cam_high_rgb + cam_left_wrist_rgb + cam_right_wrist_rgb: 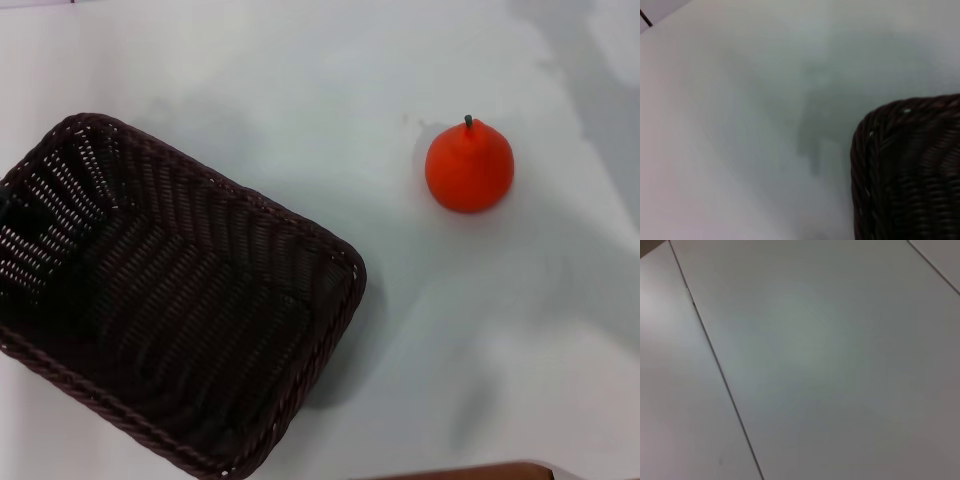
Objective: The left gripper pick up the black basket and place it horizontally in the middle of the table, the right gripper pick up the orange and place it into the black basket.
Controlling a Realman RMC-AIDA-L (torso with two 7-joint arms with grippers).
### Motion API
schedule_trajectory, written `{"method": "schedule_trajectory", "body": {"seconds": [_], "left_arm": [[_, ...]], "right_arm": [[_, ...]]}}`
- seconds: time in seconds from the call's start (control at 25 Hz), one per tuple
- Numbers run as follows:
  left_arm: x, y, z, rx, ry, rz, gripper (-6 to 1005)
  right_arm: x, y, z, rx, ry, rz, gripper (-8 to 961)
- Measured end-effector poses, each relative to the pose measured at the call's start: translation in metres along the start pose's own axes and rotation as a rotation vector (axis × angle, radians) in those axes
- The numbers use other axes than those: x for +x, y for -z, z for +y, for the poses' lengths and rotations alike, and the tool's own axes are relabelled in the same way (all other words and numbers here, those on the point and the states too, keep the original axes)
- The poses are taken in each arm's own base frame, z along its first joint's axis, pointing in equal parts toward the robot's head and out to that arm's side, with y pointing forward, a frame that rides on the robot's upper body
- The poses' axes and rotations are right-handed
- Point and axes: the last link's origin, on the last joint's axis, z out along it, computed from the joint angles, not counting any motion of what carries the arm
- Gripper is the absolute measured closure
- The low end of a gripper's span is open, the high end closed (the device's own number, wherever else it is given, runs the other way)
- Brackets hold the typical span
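Black basket (170, 300): sits on the table (300, 90) at about 8 o'clock in the head view, mouth up, nothing inside. Count: one basket. Its long axis runs diagonally, from 10 o'clock to 4 o'clock, so it is skewed and not square to the table's edges; one short end points toward 4 o'clock, the near long side is cut by the frame's lower edge. The left wrist view shows one rounded corner of the black basket (910, 170) close by. Neither pincer appears in any view, so basket-to-pincer placement cannot be told; both pincers are open, the left one closing.

Farther off, at about 2 o'clock: the orange (469, 168), count one, upright, dark stem pointing toward 12 o'clock, well apart from the basket's far corner. The right wrist view shows only bare table (830, 360) with thin seam lines.
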Motion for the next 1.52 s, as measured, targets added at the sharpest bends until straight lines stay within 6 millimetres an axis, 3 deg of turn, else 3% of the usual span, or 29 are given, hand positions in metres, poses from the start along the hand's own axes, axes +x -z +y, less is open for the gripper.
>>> {"method": "schedule_trajectory", "body": {"seconds": [0.4, 0.64, 0.96, 1.24, 1.52], "left_arm": [[-0.002, -0.004, 0.0, -0.03, 0.047, -0.038, 312], [0.004, -0.005, 0.005, -0.055, 0.113, 0.002, 540], [0.013, 0.0, 0.004, -0.099, 0.304, 0.016, 742], [0.012, 0.014, -0.006, -0.161, 0.491, 0.063, 798], [-0.008, 0.012, -0.015, -0.212, 0.624, 0.111, 810]], "right_arm": [[0.0, 0.004, 0.004, -0.054, -0.023, 0.035, 56], [0.002, 0.003, 0.004, -0.048, -0.018, 0.04, 58], [-0.003, 0.006, 0.004, -0.071, -0.014, 0.032, 102], [-0.001, 0.01, 0.005, -0.077, -0.011, 0.039, 102], [0.0, 0.008, 0.008, -0.086, -0.006, 0.037, 102]]}}
